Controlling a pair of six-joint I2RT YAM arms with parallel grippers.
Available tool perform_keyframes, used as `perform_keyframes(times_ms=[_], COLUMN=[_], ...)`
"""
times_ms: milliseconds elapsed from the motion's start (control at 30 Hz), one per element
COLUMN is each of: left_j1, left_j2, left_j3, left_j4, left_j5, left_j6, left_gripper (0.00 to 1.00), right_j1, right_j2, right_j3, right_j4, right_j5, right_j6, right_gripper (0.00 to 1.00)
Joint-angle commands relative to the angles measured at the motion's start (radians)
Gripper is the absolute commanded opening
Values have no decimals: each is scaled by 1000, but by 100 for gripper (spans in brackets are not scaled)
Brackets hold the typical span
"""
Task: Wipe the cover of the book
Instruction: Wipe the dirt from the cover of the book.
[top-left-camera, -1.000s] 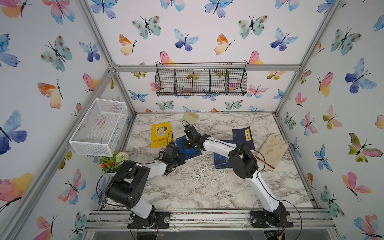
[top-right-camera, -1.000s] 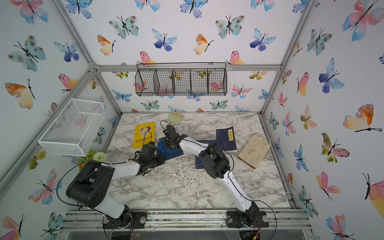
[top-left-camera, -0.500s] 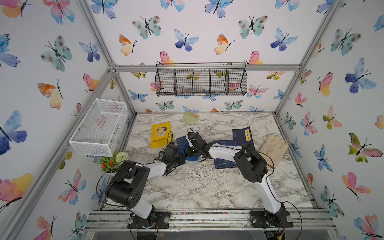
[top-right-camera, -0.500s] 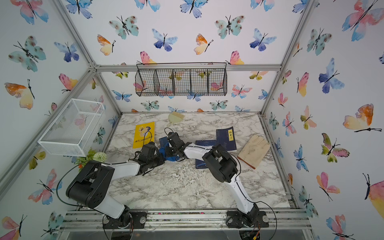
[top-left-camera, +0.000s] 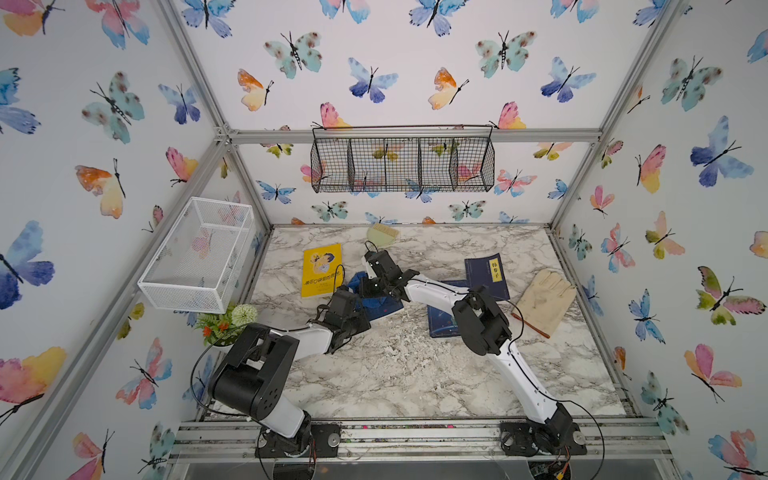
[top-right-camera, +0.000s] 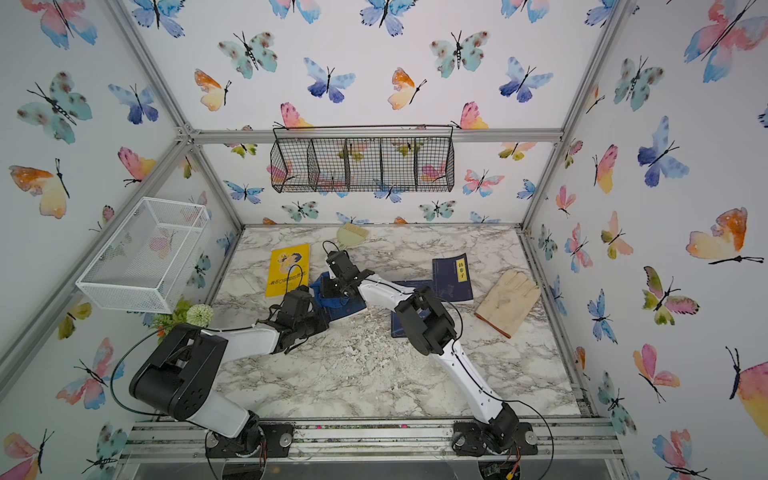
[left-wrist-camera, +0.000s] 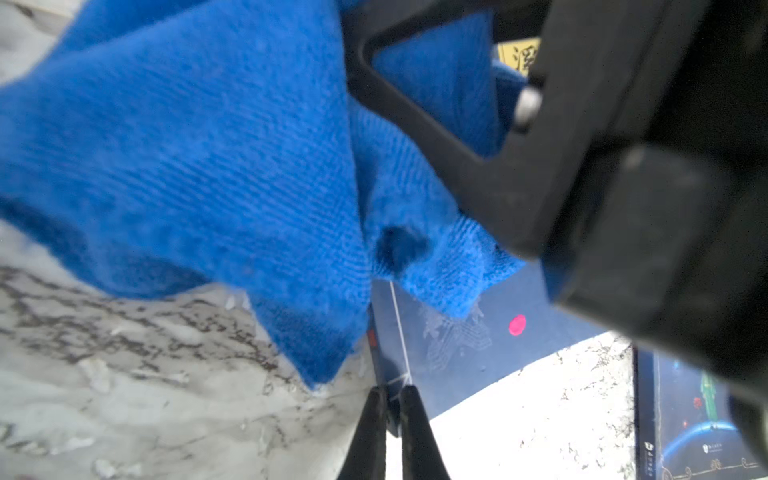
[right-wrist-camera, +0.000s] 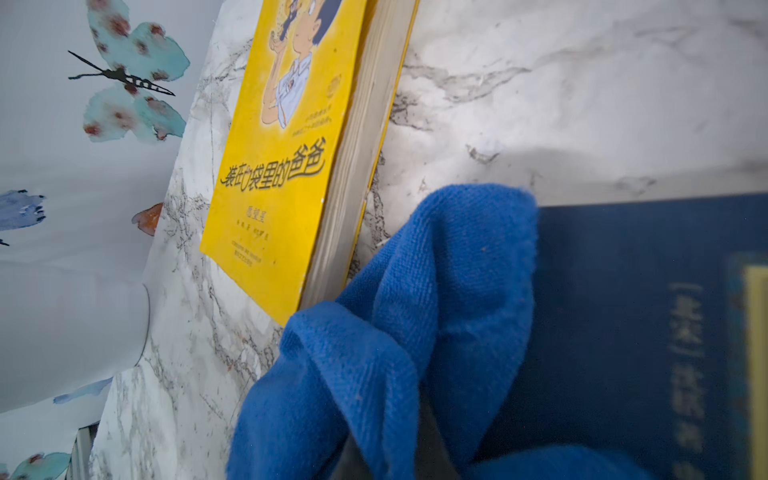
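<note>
Marble tabletop (top-left-camera: 395, 374) inside a butterfly-wallpaper booth is hosting this one. Right gripper (right-wrist-camera: 392, 451) is clamping tight on a bunched-up blue cloth (right-wrist-camera: 395, 316). That cloth is lying across the left part of the dark blue book (top-left-camera: 384, 311) and spilling over its edge onto the marble, ending up just beside the yellow book (top-left-camera: 321, 270).

Left gripper (left-wrist-camera: 392, 397) is sitting with its jaws almost together right at the dark blue book's near corner. Can't tell if it's actually pinching that corner or just resting there. Whitish smudges are showing on the cover next to a pink dot, in the bare patch the cloth isn't covering.

Both arms are meeting at that book, which is lying flat left of center. The right arm is reaching over a 2nd dark book (top-left-camera: 440, 326) with space art. A 3rd navy one with a yellow label (top-left-camera: 488, 272) is lying behind it, and a tan work glove (top-left-camera: 546, 297) is off to the right. A small brush (top-left-camera: 382, 235) is sitting by the back wall, under the black wire basket (top-left-camera: 403, 164).
</note>
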Motion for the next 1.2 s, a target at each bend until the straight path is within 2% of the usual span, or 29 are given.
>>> perform_keyframes(times_ms=[0, 100, 167, 267, 400, 567, 667, 733, 900, 1000, 1100, 1167], left_j1=[-10, -9, -9, -10, -10, -10, -12, -12, -11, -12, -13, -14], left_j2=[8, 14, 22, 38, 49, 42, 52, 56, 53, 48, 39, 36], left_j3=[-31, -23, -17, -8, -6, -24, -22, -18, -9, -3, 3, 2], left_j4=[-100, -98, -96, -94, -92, -90, -87, -88, -88, -98, -101, -103], left_j5=[-2, -5, -2, 2, 6, -2, 5, 6, 12, 6, 5, 8], left_j6=[4, 5, 7, 9, 8, 1, -1, -1, 4, 8, 9, 8], left_gripper=[11, 11, 11, 11, 10, 11, 10, 10, 10, 10, 10, 10], right_j1=[-6, 9, 17, 18, 5, -39, -59, -60, -58, -48, -47, -48], right_j2=[19, -102, -155, -167, -59, 154, 221, 195, -19, -124, -166, -132], right_j3=[-232, -462, -558, -565, -315, 94, 203, 152, -269, -447, -500, -421], right_j4=[-233, -139, -100, -105, -236, -396, -444, -429, -257, -185, -152, -190], right_j5=[23, 21, 23, 38, 132, 131, 123, 110, 84, 75, 92, 129], right_j6=[1, 11, 15, 0, -46, -51, -46, -51, -43, -31, -36, -52], right_gripper=[2, 2, 2, 2, 2, 3, 3, 3, 3, 3, 3, 3])
